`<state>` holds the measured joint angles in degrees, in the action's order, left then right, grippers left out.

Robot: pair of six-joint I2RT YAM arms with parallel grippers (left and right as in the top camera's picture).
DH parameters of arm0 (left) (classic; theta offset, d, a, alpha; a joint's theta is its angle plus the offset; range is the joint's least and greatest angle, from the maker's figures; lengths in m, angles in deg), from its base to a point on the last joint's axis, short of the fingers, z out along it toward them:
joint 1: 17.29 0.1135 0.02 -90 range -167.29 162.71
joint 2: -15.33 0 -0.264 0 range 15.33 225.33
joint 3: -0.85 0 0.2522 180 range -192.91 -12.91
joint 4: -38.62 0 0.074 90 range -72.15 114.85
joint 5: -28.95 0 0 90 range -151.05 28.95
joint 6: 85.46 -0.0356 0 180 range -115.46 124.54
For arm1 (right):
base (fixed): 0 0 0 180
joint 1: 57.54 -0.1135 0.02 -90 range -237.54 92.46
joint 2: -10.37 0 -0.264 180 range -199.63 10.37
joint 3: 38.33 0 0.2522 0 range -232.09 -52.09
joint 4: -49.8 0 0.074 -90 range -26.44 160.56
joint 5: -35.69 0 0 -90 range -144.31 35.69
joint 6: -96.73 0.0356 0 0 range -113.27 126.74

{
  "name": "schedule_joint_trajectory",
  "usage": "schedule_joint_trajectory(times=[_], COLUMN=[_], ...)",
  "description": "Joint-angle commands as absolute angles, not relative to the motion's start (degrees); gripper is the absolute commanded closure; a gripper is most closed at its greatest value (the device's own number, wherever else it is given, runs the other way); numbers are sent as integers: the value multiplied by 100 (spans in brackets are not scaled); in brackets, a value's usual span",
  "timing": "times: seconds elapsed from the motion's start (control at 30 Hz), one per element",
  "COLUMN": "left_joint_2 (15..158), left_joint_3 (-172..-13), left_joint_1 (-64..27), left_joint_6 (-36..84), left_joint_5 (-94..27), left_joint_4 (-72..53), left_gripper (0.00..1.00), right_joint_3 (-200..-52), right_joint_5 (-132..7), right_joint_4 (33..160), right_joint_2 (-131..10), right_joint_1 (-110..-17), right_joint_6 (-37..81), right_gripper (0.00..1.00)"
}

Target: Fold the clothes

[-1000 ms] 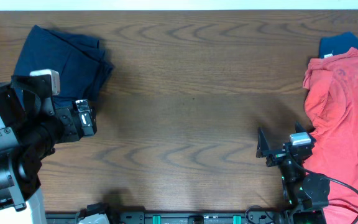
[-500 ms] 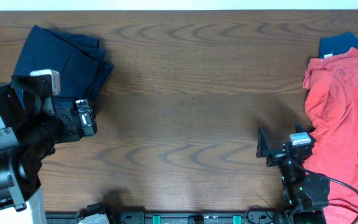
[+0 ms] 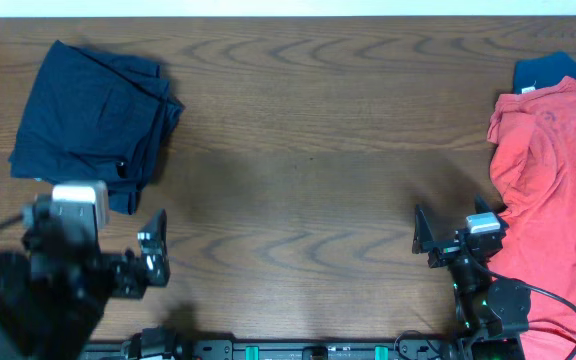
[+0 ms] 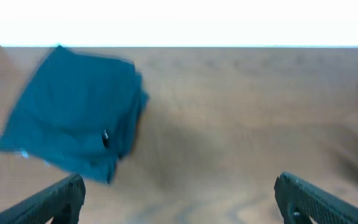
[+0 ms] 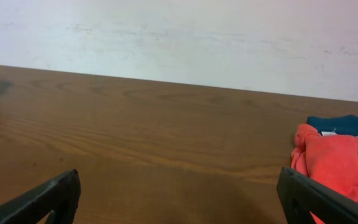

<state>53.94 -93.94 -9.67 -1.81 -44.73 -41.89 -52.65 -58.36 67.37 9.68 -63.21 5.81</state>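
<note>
We see the dark navy shorts lying as a folded bundle at the far left of the table, flat on the wood with nothing touching them; in the left wrist view they sit ahead and to the left, blurred. At the opposite end, the coral-red shirt is spread loosely and rumpled along the right edge, running out of the overhead picture, and a brighter blue garment peeks out from under its far end. The right wrist view shows the same pair, the red cloth in front and the blue piece just behind it. The left gripper hangs near the front edge on the near side of the shorts, clear of them, its jaws spread wide with only bare wood between them. The right gripper sits low at the front right, just beside the shirt's near hem, released as well, its two fingers standing far apart and holding nothing. Bare wood fills the middle between the two piles.
</note>
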Motion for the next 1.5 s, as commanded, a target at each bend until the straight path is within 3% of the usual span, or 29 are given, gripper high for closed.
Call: schedule_joint_trajectory(times=[0.0, 0.6, 1.47], left_joint_2=[4845, 1606, 1545], left_joint_3=[-8802, -5130, -2210], left_joint_1=[-1015, -1015, -1031], left_joint_6=[-277, -336, -336], left_joint_5=[-4830, -5015, -4974], left_joint_4=[-3756, -1609, 1134], left_gripper=[2, 2, 2], right_joint_3=[-5241, -5241, -5238], right_joint_5=[-5819, -5819, -5819], right_joint_4=[6739, 6742, 6739], right_joint_2=[1003, 1003, 1003], right_joint_1=[-6284, -6284, -6284], right_joint_6=[495, 495, 495], right_gripper=[1, 1, 1])
